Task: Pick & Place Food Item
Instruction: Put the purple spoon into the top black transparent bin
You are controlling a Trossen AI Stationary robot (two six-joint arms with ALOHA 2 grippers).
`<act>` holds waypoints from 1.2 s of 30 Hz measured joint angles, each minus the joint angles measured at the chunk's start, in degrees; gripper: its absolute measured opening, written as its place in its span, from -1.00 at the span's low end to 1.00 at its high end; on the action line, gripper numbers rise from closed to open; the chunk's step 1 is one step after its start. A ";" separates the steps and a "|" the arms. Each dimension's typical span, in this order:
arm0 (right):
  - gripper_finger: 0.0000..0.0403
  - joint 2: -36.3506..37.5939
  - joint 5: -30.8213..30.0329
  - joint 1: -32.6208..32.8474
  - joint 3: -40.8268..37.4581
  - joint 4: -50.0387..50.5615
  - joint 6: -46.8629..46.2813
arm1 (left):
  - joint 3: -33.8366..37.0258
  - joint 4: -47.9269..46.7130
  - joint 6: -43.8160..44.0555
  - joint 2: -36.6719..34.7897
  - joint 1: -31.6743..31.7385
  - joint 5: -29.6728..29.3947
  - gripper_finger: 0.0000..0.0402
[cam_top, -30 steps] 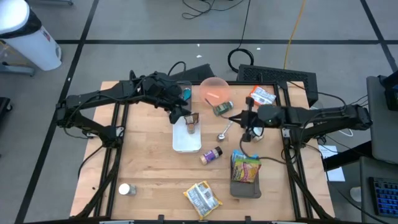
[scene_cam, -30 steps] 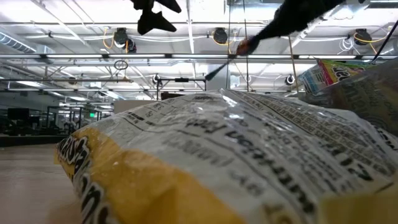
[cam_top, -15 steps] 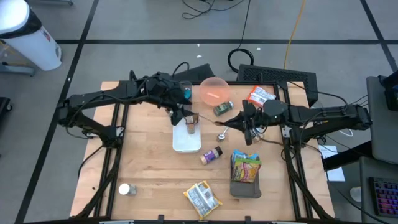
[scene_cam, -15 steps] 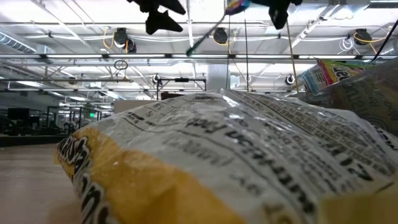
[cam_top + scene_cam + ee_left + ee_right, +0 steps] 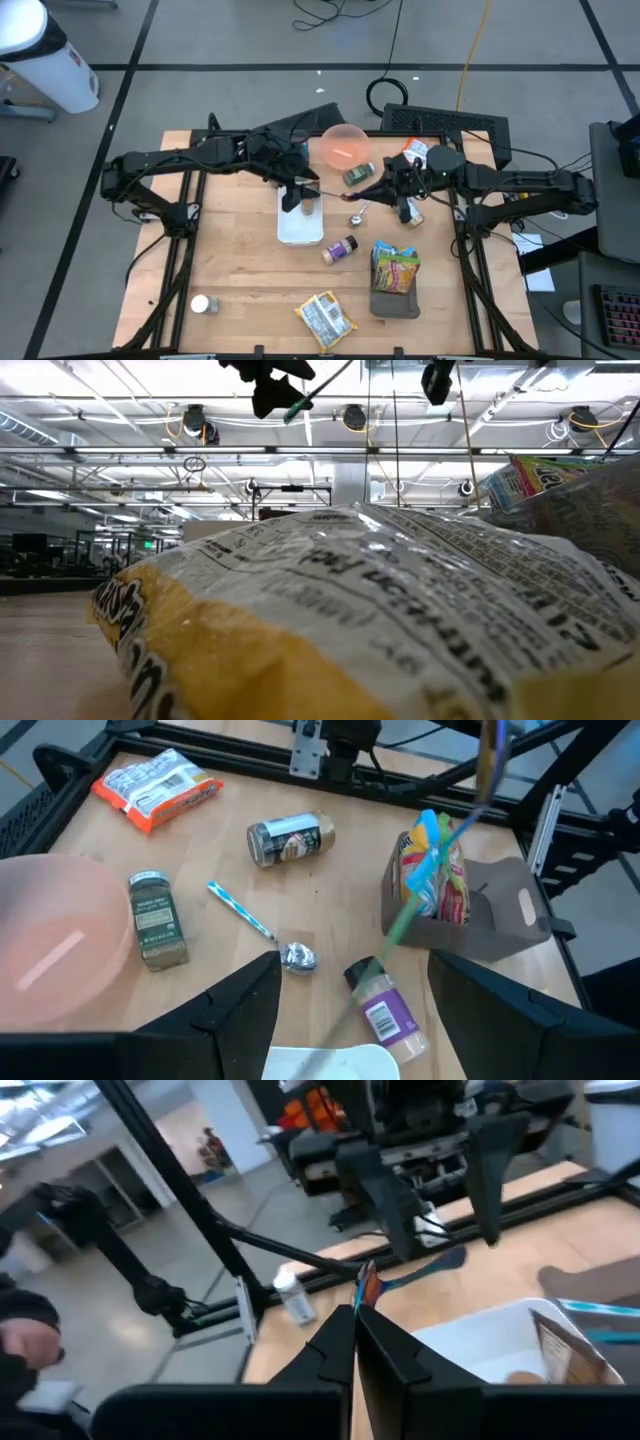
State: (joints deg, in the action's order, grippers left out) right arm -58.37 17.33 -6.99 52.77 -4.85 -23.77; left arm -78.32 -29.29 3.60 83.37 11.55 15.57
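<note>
right hand (image 5: 392, 187) clamped shut on thin green utensil (image 5: 420, 1270), has swung leftward toward white tray (image 5: 300, 225). left hand (image 5: 297, 190) open, empty, over tray. food transfer approaching.

- Two long arms, a left arm (image 5: 180, 155) and a right arm (image 5: 520, 182). Dark all over, almost black.
- Built from thin straight tubes, with fat round lumps at the bends. Black wires looped along the sides.
- And the left fingers (image 5: 235, 1010)?
- Black too. Two flat, wide slabs with slanted edges. Smooth, a bit shiny.
- Same for the right fingers (image 5: 325, 1355)?
- Black as well, but long and thin, getting narrower toward the tips, with a chunky black block behind them.
- Any screws or writing?
- Too small to tell from above. None to see up close on the fingers.
</note>
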 joint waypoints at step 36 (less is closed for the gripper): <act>-1.00 -2.75 6.93 -3.56 -0.02 -7.16 3.28 | 0.02 11.60 14.90 -0.31 8.94 21.64 0.28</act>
State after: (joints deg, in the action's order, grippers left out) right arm -61.12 24.25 -10.55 52.75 -12.01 -20.49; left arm -78.30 -17.69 18.50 83.07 20.49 37.21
